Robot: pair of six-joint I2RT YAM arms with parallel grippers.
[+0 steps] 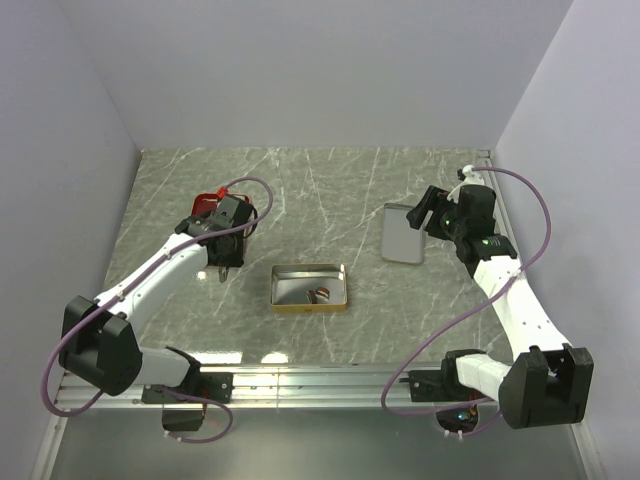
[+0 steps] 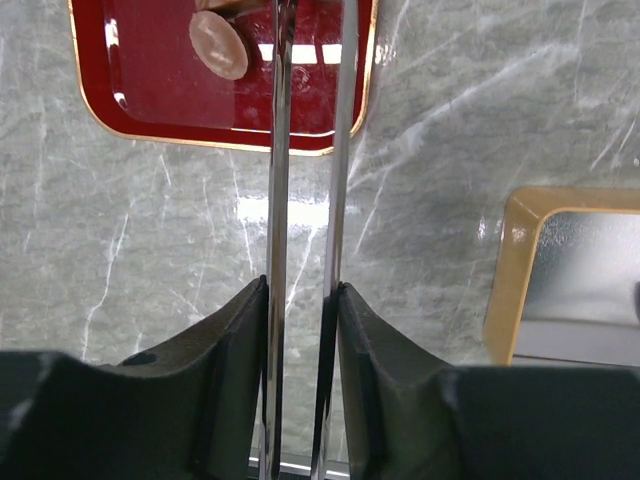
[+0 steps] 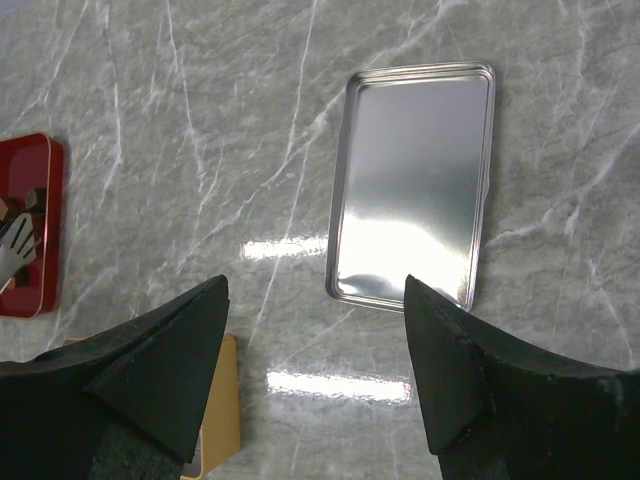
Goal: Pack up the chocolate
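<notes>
I'm looking down on a grey marbled worktop with both arms reaching out over it. A shallow silver tin lies flat just ahead of the right end effector and slightly to its right. That end effector has its fingers spread well apart with nothing between them, and it hangs clear of the tin. The gold tin sits near the left end effector on its right side, and one corner of it also shows low and to the left of the right end effector. Ahead of the left end effector lies a red tray with a gold rim. The left end effector is clamped on a pair of metal tongs, whose two thin blades run forward between the pads and out over the tray's near edge. Their tips run past the top of the wrist view, so I cannot tell what they touch. A round chocolate piece rests on the red tray, just left of the blades. Dark chocolate lumps lie inside the gold tin, well to the right of the left end effector.
</notes>
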